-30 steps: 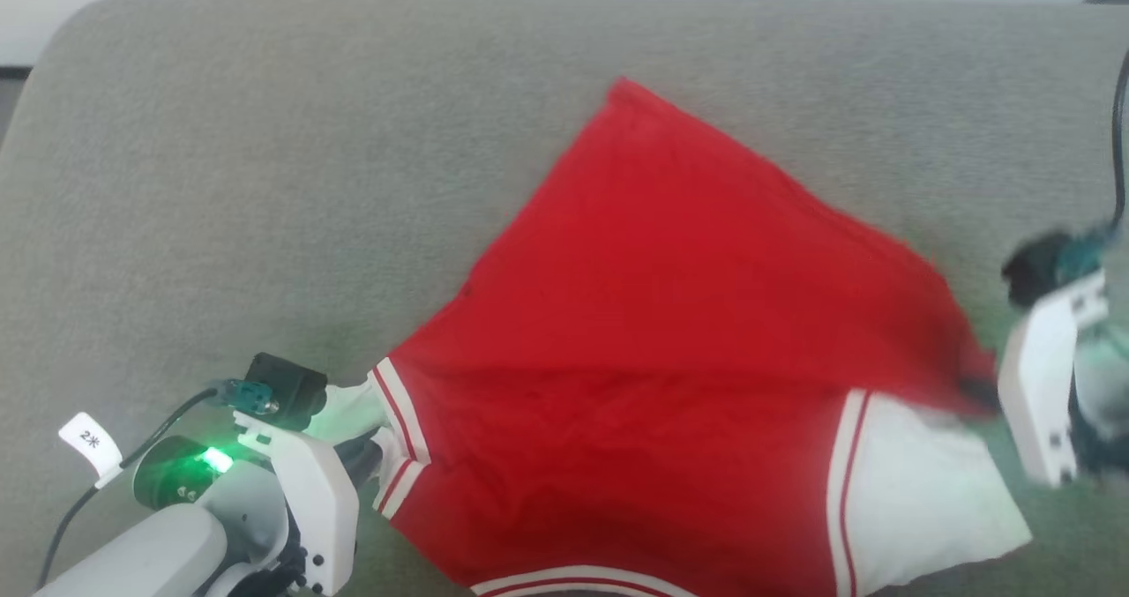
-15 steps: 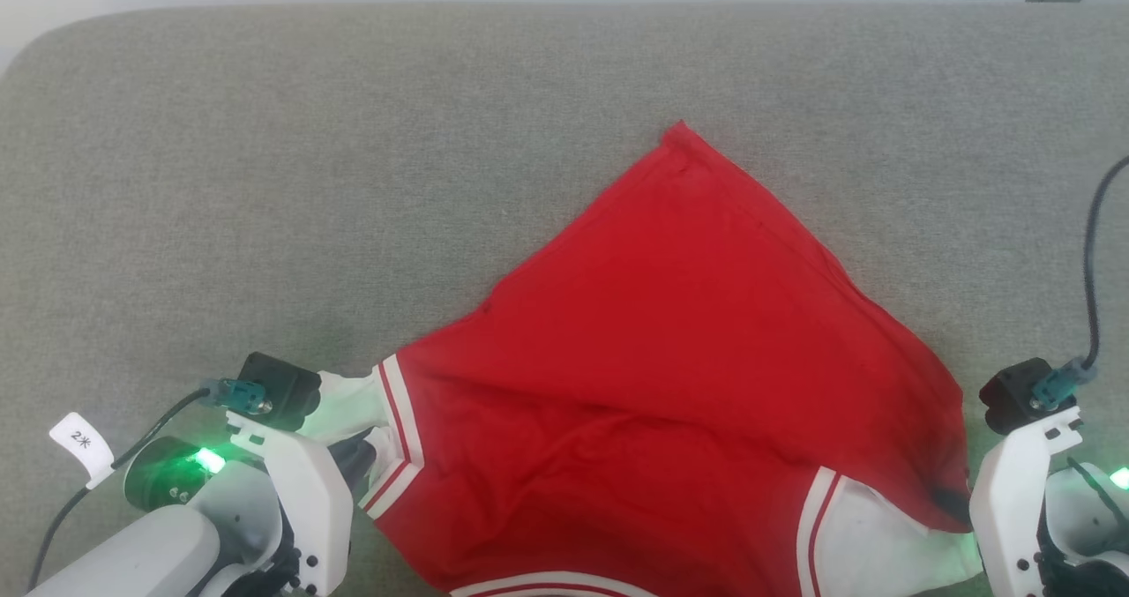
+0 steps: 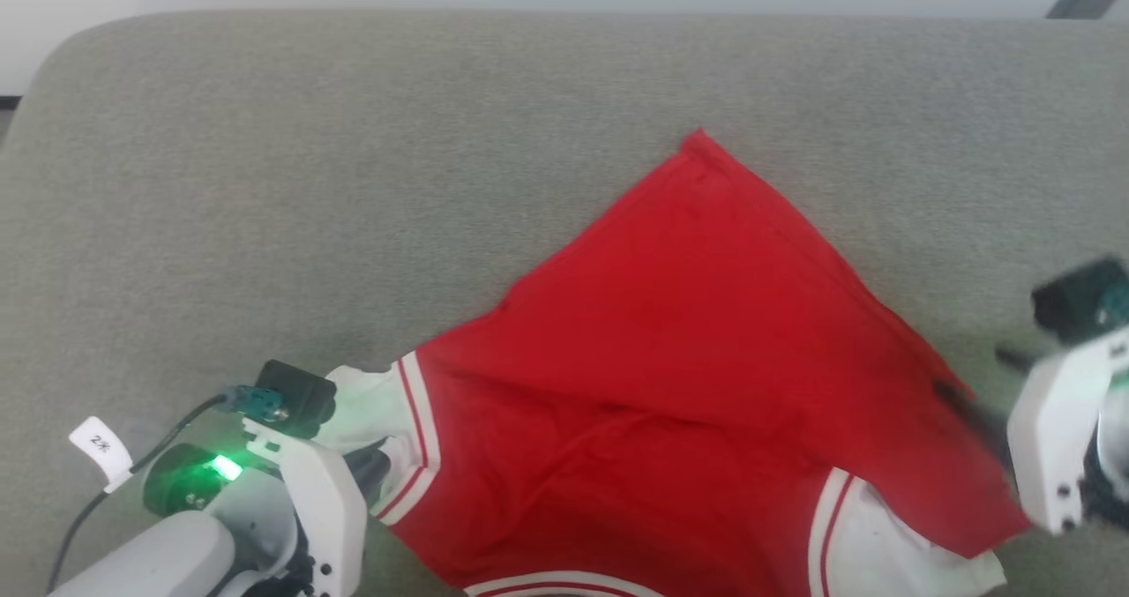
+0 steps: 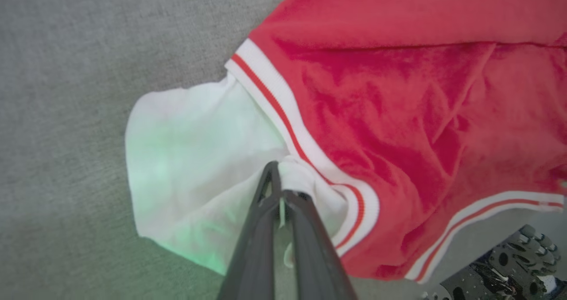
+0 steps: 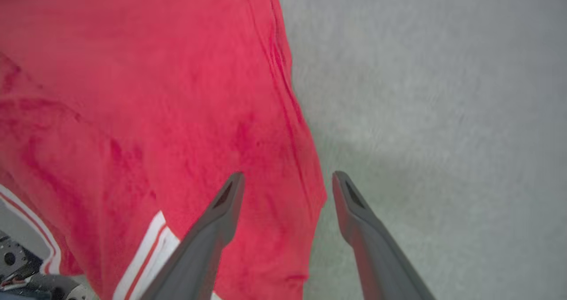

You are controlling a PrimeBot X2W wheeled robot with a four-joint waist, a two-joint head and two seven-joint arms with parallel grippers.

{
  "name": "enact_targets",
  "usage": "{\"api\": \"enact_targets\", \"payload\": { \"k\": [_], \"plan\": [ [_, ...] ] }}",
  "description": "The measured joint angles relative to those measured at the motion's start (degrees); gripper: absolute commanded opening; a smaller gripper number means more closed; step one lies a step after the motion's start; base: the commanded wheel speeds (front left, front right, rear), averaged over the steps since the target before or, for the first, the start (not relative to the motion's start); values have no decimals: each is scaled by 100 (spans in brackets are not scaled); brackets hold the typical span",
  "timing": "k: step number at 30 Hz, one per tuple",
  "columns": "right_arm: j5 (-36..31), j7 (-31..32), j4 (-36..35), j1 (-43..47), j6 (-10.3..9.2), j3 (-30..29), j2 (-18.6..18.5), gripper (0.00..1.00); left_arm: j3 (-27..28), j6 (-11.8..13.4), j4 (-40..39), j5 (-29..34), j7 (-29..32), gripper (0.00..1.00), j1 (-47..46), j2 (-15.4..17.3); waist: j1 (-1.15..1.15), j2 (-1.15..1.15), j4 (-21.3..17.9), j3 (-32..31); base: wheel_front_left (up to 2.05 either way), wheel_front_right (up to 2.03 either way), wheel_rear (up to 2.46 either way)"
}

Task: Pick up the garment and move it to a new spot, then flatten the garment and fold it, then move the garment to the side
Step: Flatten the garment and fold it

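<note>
Two grippers had hold of this thing half a second back, now it's just one. Head view: the right gripper (image 3: 970,375) was pinching the red side edge of the garment (image 3: 688,359). Now it's spread open and blurry, just off that edge, so it's let go. The whole picture slid a bit too, but that's the camera. The garment hasn't really gone anywhere: it lies spread on the grey cushion (image 3: 353,182), sleeve end nearest the robot, one red corner pointing away. The left gripper (image 3: 369,469) is at the white sleeve (image 3: 370,394), same as before. My read: the move-to-a-new-spot bit looks done and flattening comes next, since the cloth is still creased.

Left wrist view: fingers (image 4: 261,229) pressed together with a bunch of white sleeve fabric clamped between them, right beside the striped trim (image 4: 283,114).

Right wrist view: jaws wide apart, nothing in them. One finger sits over red cloth, the other over bare cushion, with the garment's edge running between. Can't tell if either tip touches the fabric.
</note>
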Motion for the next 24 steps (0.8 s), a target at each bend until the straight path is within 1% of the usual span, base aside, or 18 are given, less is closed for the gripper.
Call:
{"api": "enact_targets", "payload": {
  "k": [2, 4, 8, 10, 15, 20, 24],
  "plan": [
    [-80, -135, -63, -331, 1, 96, 4, 100, -27, -29, 1, 4, 21, 0, -10, -51, 0, 0, 74, 4, 0, 0, 0],
    [-313, -344, 4, -720, 1, 292, -33, 100, -58, -73, 19, 35, 37, 0, -37, -88, 0, 0, 162, 19, 0, 0, 0],
    [-535, -901, 636, -1632, 1, 801, 182, 100, -108, -147, 74, 56, 43, 0, -148, -212, 0, 0, 353, 79, 0, 0, 0],
    [-557, -1238, 1131, -2098, 1, 1016, 314, 100, -142, -204, 115, 94, 59, 0, -228, -297, 0, 0, 469, 122, 0, 0, 0],
    [-658, -1801, 2530, -3171, 1, 1636, 421, 100, -236, -355, 270, 165, 97, 0, -427, -510, 0, 0, 791, 249, 0, 0, 0],
    [-570, -1864, 3930, -3985, 1, 2165, 456, 100, -326, -501, 438, 246, 120, 0, -648, -766, 0, 0, 1128, 392, 0, 0, 0],
    [-314, -1653, 4795, -4464, 1, 2595, 447, 100, -408, -613, 572, 288, 135, 0, -790, -964, 0, 0, 1362, 525, 0, 0, 0]
  ]
}}
